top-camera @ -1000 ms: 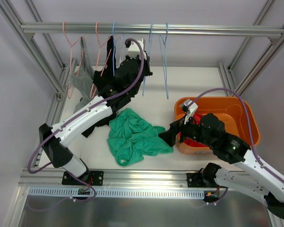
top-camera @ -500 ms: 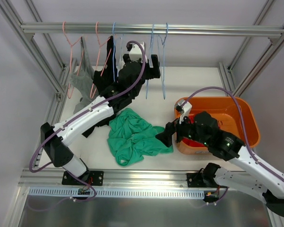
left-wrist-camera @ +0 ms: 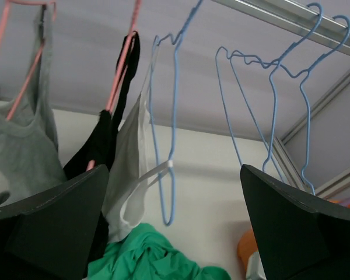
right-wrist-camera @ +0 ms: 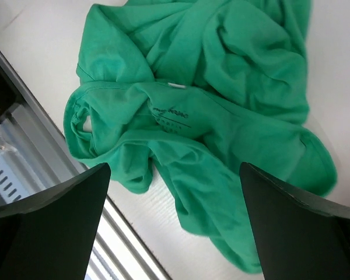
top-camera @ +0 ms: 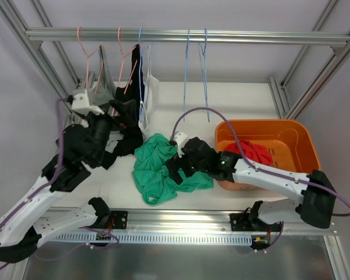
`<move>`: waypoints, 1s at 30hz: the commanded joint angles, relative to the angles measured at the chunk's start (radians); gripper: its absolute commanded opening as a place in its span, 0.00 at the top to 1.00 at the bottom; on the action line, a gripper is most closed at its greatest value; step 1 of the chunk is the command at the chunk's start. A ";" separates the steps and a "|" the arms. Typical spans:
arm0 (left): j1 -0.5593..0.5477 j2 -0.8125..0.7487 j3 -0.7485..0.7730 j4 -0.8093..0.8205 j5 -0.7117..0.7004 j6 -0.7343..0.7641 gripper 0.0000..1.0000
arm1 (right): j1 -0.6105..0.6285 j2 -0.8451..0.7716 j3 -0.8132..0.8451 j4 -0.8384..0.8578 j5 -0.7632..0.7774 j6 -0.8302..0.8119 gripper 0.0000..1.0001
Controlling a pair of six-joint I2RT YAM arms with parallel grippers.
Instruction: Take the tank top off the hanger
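Overhead rail (left-wrist-camera: 268, 10): tank top (left-wrist-camera: 127, 169) hangs before left pincer (left-wrist-camera: 175, 169).

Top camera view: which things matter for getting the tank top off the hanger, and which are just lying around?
Job, likely: white tank top, blue hanger holding it, left gripper.
Lying about: green shirt, orange bin, red garment.

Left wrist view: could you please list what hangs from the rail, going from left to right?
Grey tank top → black garment → white tank top → two empty blue hangers.
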 commanded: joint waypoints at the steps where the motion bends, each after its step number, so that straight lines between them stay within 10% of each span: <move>1: 0.009 -0.131 -0.080 -0.147 -0.017 -0.026 0.01 | 0.036 0.080 0.032 0.176 0.000 -0.098 0.00; 19: 0.009 -0.357 -0.135 -0.625 0.141 -0.036 0.01 | 0.079 0.416 0.003 0.607 0.173 -0.598 0.00; 30: 0.009 -0.356 -0.207 -0.621 0.158 -0.031 0.01 | 0.027 0.665 0.187 0.371 -0.009 -0.488 0.00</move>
